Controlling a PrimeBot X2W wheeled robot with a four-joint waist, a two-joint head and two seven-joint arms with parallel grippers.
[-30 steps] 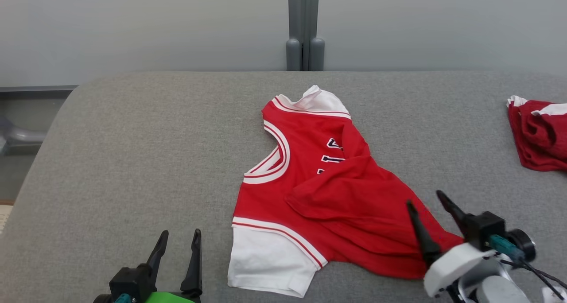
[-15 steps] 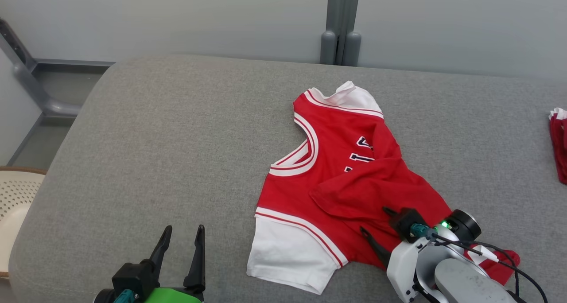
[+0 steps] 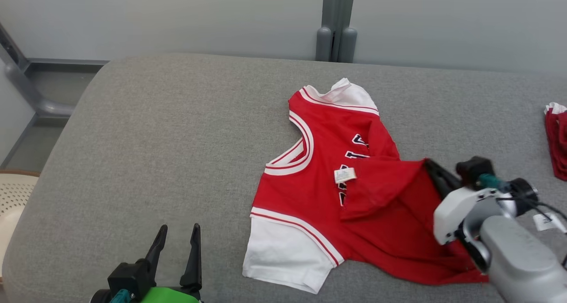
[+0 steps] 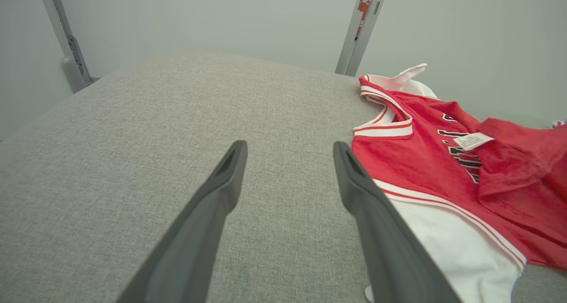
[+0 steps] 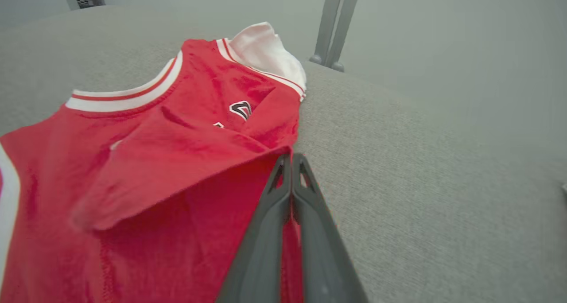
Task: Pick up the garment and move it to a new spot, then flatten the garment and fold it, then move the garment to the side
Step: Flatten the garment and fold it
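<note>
Where the jersey (image 3: 305, 196) lies: middle of the grey tabletop (image 3: 155, 139), red front up, one white sleeve toward the robot.
Right pincer (image 3: 429, 165): fingers pressed together, pinching a red fold of the jersey's lower part, which is raised off the surface.
Left pincer (image 3: 179, 228): fingers spread, holding nothing, over bare tabletop, apart from the jersey.
Label tag (image 3: 345, 175): white, on the lettering.
Other red garment (image 3: 557, 148): right edge, well apart.

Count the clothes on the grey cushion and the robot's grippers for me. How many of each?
Red clothes: 2, the jersey and a bunched red garment at the right edge.
Grippers: 2, the left gripper, open over the bare cushion, and the right gripper, shut on a fold of the jersey.
Total: 4.
</note>
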